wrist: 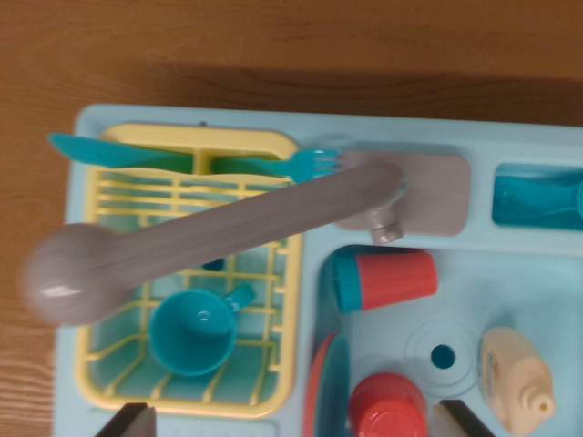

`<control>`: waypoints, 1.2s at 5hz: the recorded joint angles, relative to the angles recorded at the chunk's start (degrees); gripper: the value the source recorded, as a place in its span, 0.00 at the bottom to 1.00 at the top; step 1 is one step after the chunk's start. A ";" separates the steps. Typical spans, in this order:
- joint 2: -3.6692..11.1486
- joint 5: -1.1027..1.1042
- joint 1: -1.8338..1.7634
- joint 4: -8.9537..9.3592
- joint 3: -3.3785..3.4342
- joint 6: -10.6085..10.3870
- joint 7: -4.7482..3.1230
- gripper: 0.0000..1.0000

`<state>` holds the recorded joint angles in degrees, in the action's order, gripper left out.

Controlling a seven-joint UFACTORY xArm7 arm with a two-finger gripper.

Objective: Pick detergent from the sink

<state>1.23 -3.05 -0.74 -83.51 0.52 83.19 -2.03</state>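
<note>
- A light blue toy sink unit [547, 146] sits on a brown wooden table [273, 45], seen from above.
- A cream detergent bottle [516, 375] lies in the basin beside the round drain [443, 356], cap towards the lower right.
- A grey faucet [209, 238] swings across a yellow dish rack [282, 300] holding a teal cup [193, 332] and a teal fork [282, 164].
- A red-and-teal cup [384, 279] lies on its side in the basin; a red cup [389, 405] stands below it.
- Two dark gripper fingertips [127, 422] enter at the bottom edge, set wide apart.
</note>
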 joint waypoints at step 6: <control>2.87 -0.37 2.05 5.88 -2.12 -6.99 -4.66 0.00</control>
<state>4.11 -3.42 1.30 -77.64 -1.60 76.21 -6.68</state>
